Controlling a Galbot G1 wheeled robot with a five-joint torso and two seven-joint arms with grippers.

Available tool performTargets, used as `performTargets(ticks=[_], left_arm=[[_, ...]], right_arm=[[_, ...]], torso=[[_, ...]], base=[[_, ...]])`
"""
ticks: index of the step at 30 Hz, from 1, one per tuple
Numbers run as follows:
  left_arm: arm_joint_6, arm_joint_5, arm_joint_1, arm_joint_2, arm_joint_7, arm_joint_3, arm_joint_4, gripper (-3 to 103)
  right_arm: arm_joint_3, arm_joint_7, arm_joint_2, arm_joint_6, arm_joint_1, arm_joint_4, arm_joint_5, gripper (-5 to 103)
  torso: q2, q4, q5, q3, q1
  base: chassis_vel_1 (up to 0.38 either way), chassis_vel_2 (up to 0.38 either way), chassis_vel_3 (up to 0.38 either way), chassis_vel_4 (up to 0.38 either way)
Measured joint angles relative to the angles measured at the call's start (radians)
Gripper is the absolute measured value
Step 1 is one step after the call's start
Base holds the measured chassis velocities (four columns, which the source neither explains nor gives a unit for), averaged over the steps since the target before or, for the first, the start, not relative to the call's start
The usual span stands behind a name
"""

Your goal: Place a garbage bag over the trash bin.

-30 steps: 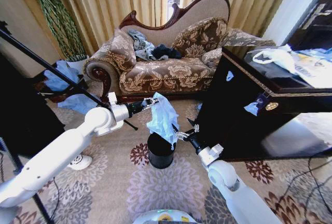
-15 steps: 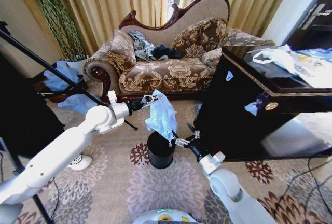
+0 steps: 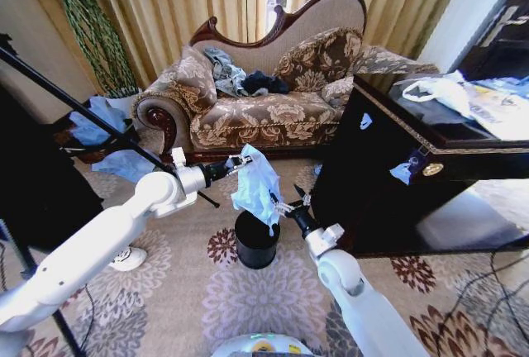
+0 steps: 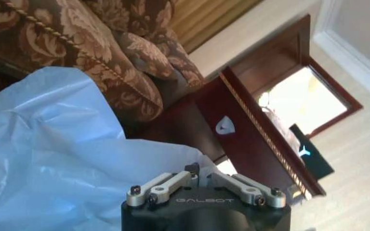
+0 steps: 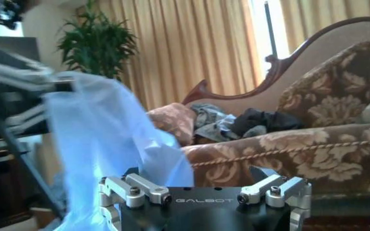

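Patterned carpet (image 3: 273, 291) covers the floor in front of the ornate sofa (image 3: 264, 101), with a dark wooden cabinet (image 3: 413, 175) to my right. On that carpet the trash bin (image 3: 255, 241) stands upright, between the two arms. My left gripper (image 3: 242, 161) holds the garbage bag (image 3: 258, 188) up by its top edge, fingers pinched together on the plastic; the pale blue bag hangs crumpled directly above the bin, its lower tip just over the rim and not yet inside. My right gripper (image 3: 283, 203) sits just beside the bag's lower right edge, fingers spread wide with the film next to one of them, and I cannot tell whether it touches. From the left wrist camera the bag (image 4: 69, 159) billows beyond the knuckles.
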Motion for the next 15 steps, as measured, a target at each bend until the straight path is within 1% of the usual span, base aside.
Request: performTargets(ticks=[2, 5, 6, 8, 9, 10, 15], left_arm=[[0.002, 0.012, 0.006, 0.006, 0.009, -0.001, -0.006, 0], [0.007, 0.025, 0.047, 0.044, 0.04, -0.035, -0.035, 0], [0.007, 0.025, 0.047, 0.044, 0.04, -0.035, -0.035, 0], [0.008, 0.029, 0.084, 0.072, 0.058, -0.067, -0.055, 0], [0.008, 0.029, 0.084, 0.072, 0.058, -0.067, -0.055, 0], [0.008, 0.039, 0.109, 0.084, 0.068, -0.082, -0.065, 0], [0.008, 0.067, 0.148, 0.084, 0.079, -0.101, -0.073, 0]], right_arm=[[-0.001, 0.009, 0.003, -0.002, 0.012, -0.009, -0.002, 100], [0.008, 0.062, -0.005, -0.014, 0.061, -0.048, -0.029, 100], [0.008, 0.062, -0.005, -0.014, 0.061, -0.048, -0.029, 100], [0.026, 0.087, -0.034, -0.018, 0.083, -0.062, -0.037, 100], [0.026, 0.087, -0.034, -0.018, 0.083, -0.062, -0.037, 100], [0.038, 0.1, -0.053, -0.019, 0.095, -0.062, -0.036, 100], [0.055, 0.121, -0.087, -0.02, 0.112, -0.032, -0.03, 100]], torso=[[0.0, 0.0, 0.0001, 0.0, 0.0], [0.0, 0.0002, 0.0004, 0.0, 0.0], [0.0, 0.0002, 0.0004, 0.0, 0.0], [0.0, 0.0001, 0.0001, 0.0, 0.0], [0.0, 0.0001, 0.0001, 0.0, 0.0], [0.0, 0.0001, 0.0004, 0.0, 0.0], [0.0, 0.0, 0.0001, 0.0, 0.0]], base=[[0.0, 0.0, 0.0, 0.0], [0.0, 0.0, 0.0, 0.0], [0.0, 0.0, 0.0, 0.0], [0.0, 0.0, 0.0, 0.0], [0.0, 0.0, 0.0, 0.0], [0.0, 0.0, 0.0, 0.0], [0.0, 0.0, 0.0, 0.0]])
